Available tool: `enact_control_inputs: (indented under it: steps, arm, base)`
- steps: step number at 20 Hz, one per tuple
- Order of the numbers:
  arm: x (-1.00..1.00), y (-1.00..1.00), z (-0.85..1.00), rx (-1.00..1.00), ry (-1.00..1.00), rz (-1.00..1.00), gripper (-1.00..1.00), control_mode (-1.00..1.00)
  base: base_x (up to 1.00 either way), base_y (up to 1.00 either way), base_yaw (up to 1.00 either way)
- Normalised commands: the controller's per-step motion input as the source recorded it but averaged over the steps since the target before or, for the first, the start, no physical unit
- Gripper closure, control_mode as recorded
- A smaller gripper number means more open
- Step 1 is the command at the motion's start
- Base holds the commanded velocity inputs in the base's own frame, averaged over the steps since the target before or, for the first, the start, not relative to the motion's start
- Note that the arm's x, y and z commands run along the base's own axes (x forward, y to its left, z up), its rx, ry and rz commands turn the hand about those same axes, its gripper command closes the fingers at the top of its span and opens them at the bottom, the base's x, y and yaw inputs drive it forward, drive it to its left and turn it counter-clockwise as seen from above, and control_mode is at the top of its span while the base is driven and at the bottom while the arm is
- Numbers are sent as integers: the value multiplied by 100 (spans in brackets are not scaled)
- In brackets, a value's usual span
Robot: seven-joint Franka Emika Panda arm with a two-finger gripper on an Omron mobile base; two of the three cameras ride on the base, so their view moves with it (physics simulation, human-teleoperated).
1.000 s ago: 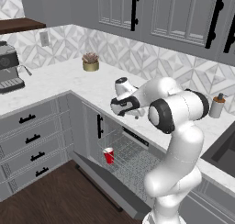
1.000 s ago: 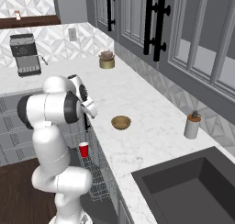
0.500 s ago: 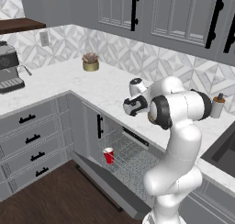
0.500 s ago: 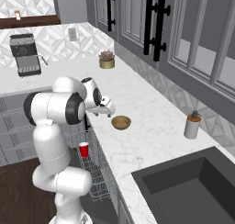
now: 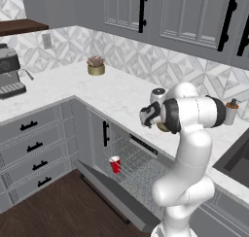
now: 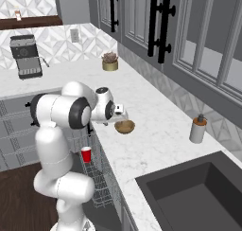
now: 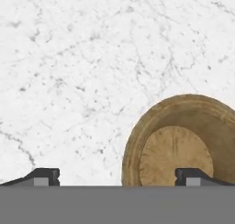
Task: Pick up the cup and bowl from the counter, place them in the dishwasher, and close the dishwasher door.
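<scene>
The tan wooden bowl [image 6: 125, 126] sits on the white marble counter [image 6: 156, 145], close to its front edge. My gripper [image 6: 121, 114] hovers just above and left of it, open and holding nothing. In the hand view the bowl [image 7: 183, 142] lies at the lower right, under the right fingertip [image 7: 190, 176], while the gripper [image 7: 117, 177] is centred over bare counter [image 7: 92, 58]. The red cup [image 5: 115, 164] stands upright in the wire rack of the open dishwasher [image 5: 141, 170], whose door [image 5: 112, 197] hangs down. In the left base view my arm hides most of the bowl [image 5: 163, 128].
A grey soap dispenser [image 6: 197, 128] stands right of the bowl, beside the dark sink [image 6: 198, 192]. A potted plant [image 6: 110, 62] sits by the back wall. A coffee machine [image 6: 27, 56] stands on the far left counter. Grey drawers with black handles [image 5: 34, 146] stand left of the dishwasher.
My hand has swung from above the dishwasher's edge rightward over the counter, ending beside the bowl. The cup and the bowl have stayed put.
</scene>
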Motion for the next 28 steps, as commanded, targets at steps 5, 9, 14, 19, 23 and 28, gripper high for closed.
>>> enact_control_inputs:
  steps: [5,9,14,19,23,28]
  arm:
    - [28,-7,-14,0,11,21,-100,-100]
    - [41,-27,-18,0,9,16,-100,-100]
    - [16,-12,-27,0,14,10,-100,-100]
    - [-11,5,-22,0,14,0,100,-100]
    - [-35,7,0,0,2,0,100,-100]
    - [-61,24,6,0,-1,-1,100,-100]
  base:
    - [0,0,0]
    - [0,0,0]
    - [0,0,0]
    - [0,0,0]
    - [0,0,0]
    - [0,0,0]
